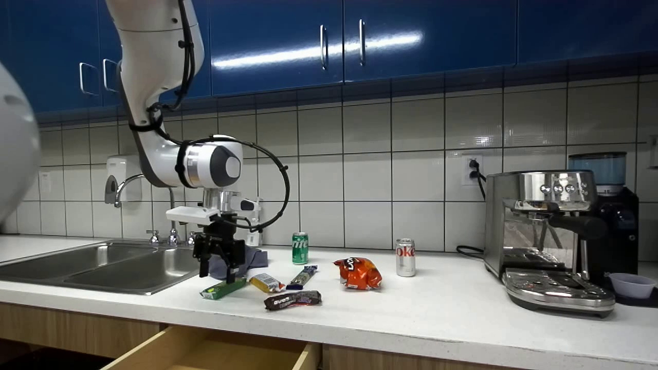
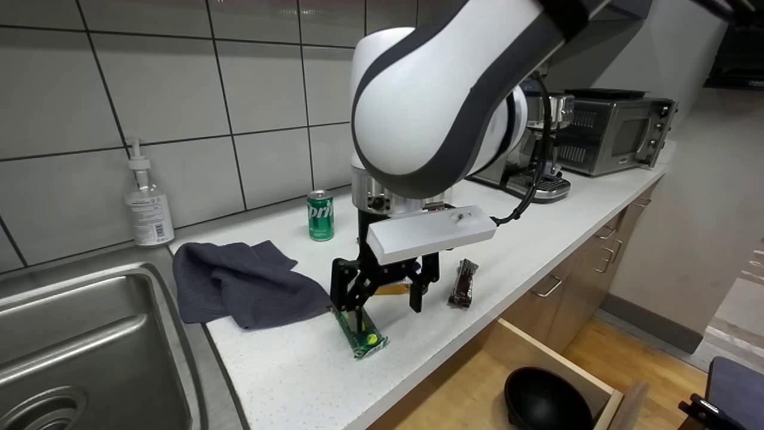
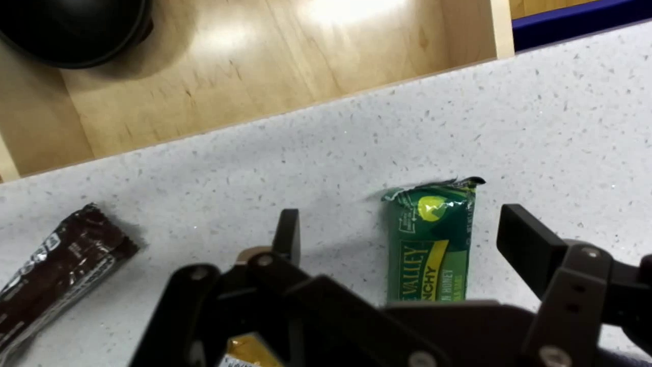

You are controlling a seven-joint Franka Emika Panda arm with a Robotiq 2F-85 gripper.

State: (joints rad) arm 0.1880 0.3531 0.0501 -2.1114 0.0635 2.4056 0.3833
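My gripper [image 1: 218, 270] is open and empty, pointing down over a green granola bar [image 1: 222, 289] on the white counter. In the wrist view the green bar [image 3: 430, 244] lies between the spread fingers [image 3: 402, 224], closer to the right one; its lower end is hidden by the gripper. In an exterior view one finger of the gripper [image 2: 387, 313] overlaps the green bar [image 2: 365, 341]; contact cannot be told. A yellow-wrapped bar [image 1: 266, 282] lies beside it, partly hidden in the wrist view [image 3: 252, 350]. A dark brown bar [image 1: 293, 300] and a blue-silver bar [image 1: 303, 277] lie nearby.
An open wooden drawer [image 2: 453, 394] holds a black bowl [image 2: 546, 400] below the counter edge. A grey-blue cloth [image 2: 245, 283] lies by the sink [image 2: 173, 334]. A Sprite can [image 1: 300, 248], orange chip bag [image 1: 358, 274], Coke can [image 1: 405, 258] and coffee machine [image 1: 545, 231] stand farther along.
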